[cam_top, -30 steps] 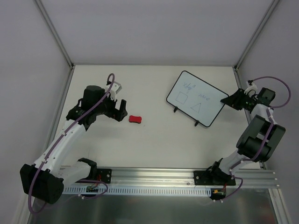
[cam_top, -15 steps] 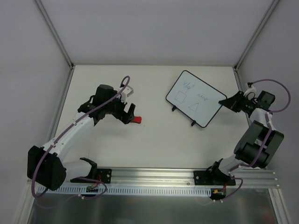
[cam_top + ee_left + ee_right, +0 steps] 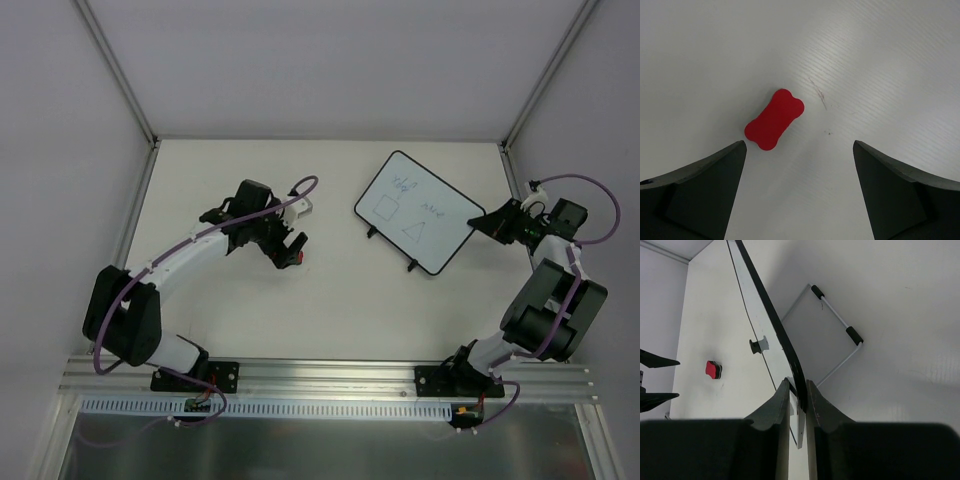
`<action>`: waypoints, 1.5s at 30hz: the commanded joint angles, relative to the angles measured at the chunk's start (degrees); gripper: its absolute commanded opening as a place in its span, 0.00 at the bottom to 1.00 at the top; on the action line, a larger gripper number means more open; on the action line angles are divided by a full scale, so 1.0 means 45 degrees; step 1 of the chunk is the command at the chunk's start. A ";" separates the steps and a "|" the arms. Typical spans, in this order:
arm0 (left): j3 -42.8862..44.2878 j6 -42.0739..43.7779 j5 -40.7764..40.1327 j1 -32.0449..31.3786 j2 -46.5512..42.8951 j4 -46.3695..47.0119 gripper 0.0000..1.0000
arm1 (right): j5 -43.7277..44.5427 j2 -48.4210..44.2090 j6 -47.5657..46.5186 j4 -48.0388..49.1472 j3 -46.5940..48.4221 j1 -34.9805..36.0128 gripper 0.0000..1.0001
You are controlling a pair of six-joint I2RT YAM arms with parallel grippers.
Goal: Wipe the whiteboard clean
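Firstly, the left tool (image 3: pixel 799 145) stands wide open and holds nothing. Its two dark fingers (image 3: pixel 700 195) hang above the bench (image 3: pixel 330 300), one at each side of the wrist view. A red eraser (image 3: pixel 774 119), shaped like a small bone, lies flat on the bench a little ahead of the gap and nearer the left finger, touching neither. From above, the left arm reaches across the left half of the bench and the tool covers most of the eraser, so only a sliver of red shows.

Secondly, the right tool (image 3: pixel 797 396) is closed on the whiteboard (image 3: pixel 415 208). Its fingers pinch the thin black rim (image 3: pixel 771 320) from both sides, and the board runs away from them edge-on in that wrist view. From above, the grip sits at the board's right-hand corner.

The whiteboard occupies the far right part of the bench, turned at an angle, well apart from the eraser. Its face carries a drawn square, a triangle and two small scribbles. Two small black feet (image 3: pixel 410 265) show along its near edge. The board does not rest fully on the bench but is partly raised, at the gripped corner.
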 commanded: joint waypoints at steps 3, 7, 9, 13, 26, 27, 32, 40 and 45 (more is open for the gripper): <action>0.0889 0.3150 0.0370 -0.0171 0.1103 0.0385 0.88 | 0.1502 -0.0309 -0.0787 -0.0288 -0.0297 0.0151 0.18; 0.0968 0.4248 -0.0116 -0.0171 0.2097 0.0404 0.87 | 0.1638 -0.0309 -0.0846 -0.0288 -0.0336 0.0131 0.21; 0.1006 0.4638 -0.0157 -0.0190 0.2353 0.0385 0.87 | 0.1639 -0.0329 -0.0865 -0.0288 -0.0316 0.0112 0.22; 0.1085 0.5031 -0.0176 -0.0191 0.2939 0.0346 0.80 | 0.1639 -0.0329 -0.0865 -0.0308 -0.0316 0.0054 0.27; 0.1944 0.5578 -0.0352 -0.0191 0.4209 0.0151 0.73 | 0.1776 -0.0387 -0.0963 -0.0327 -0.0375 0.0014 0.33; 0.2002 0.5656 -0.0372 -0.0191 0.4287 0.0112 0.72 | 0.1776 -0.0387 -0.0963 -0.0327 -0.0375 0.0034 0.33; 0.1964 0.5715 -0.0178 -0.0171 0.4542 -0.0181 0.68 | 0.1853 -0.0446 -0.1002 -0.0366 -0.0375 0.0014 0.33; 0.1925 0.5578 0.0253 -0.0249 0.4445 -0.0415 0.68 | 0.1834 -0.0368 -0.1002 -0.0366 -0.0316 0.0014 0.33; 0.1925 0.5598 -0.0020 -0.0347 0.4308 -0.0494 0.71 | 0.1854 -0.0309 -0.1002 -0.0347 -0.0277 0.0014 0.33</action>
